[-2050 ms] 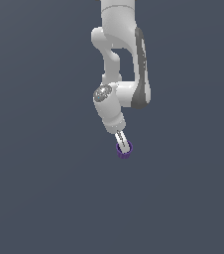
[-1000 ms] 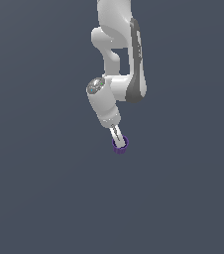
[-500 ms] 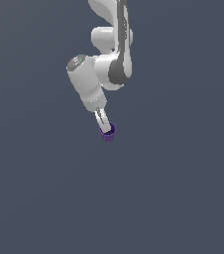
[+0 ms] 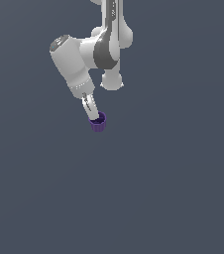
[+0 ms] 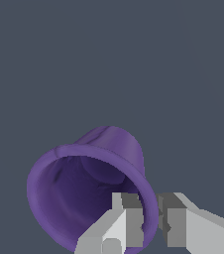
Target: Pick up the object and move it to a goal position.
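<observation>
The object point(image 4: 99, 122) is a small dark purple cup, hanging at the tip of my gripper point(image 4: 94, 117) in the exterior view. The white arm reaches down from the top of that view and tilts toward its left. In the wrist view the object point(image 5: 84, 183) shows its hollow inside and flared rim. My gripper point(image 5: 151, 218) is shut on the cup's wall, one finger inside the rim and the other finger point(image 5: 183, 225) outside it.
Only a flat dark grey-blue background shows behind the arm in both views. No table edge, container or other object is visible.
The arm has swung toward the exterior view's left and upward, carrying the purple cup with it. The grip on the cup has stayed shut.
</observation>
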### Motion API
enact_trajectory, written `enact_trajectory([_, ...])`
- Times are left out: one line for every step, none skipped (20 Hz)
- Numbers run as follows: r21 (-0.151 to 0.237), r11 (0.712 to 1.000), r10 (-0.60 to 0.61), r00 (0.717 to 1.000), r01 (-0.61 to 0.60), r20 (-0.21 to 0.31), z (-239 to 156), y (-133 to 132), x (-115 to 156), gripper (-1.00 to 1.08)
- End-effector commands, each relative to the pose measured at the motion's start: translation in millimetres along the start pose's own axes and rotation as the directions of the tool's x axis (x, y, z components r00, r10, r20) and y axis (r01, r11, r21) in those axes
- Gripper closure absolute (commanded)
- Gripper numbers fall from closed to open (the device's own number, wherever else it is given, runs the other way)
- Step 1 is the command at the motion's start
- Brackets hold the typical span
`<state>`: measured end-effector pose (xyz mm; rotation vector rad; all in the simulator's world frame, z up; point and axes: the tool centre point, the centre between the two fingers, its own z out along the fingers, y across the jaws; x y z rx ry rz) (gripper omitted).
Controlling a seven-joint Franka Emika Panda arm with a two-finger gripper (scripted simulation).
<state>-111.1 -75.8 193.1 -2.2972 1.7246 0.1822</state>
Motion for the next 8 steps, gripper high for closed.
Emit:
enact_trajectory([0.000,1.000,-0.002,1.000,0.002,0.000,-7.4,3.1,2.5,1.08])
enact_trajectory([0.000,1.000,-0.002,1.000,0.002,0.000,-8.7,3.6,3.2,1.08])
enact_trajectory([0.000,1.000,-0.002,1.000,0.002,0.000,-9.4,3.8,3.6,1.08])
enact_trajectory([0.000,1.000,-0.002,1.000,0.002,-0.001,-9.6,3.5,3.5,1.08])
enact_trajectory([0.000,1.000,-0.002,1.000,0.002,-0.001,-9.1,3.0,3.4,1.08])
enact_trajectory([0.000,1.000,-0.002,1.000,0.002,-0.001,-8.0,2.2,3.2,1.08])
enact_trajectory([0.000,1.000,-0.002,1.000,0.002,-0.001,-7.2,1.7,2.9,1.08])
enact_trajectory([0.000,1.000,-0.003,1.000,0.003,-0.001,-7.1,1.5,2.6,1.08])
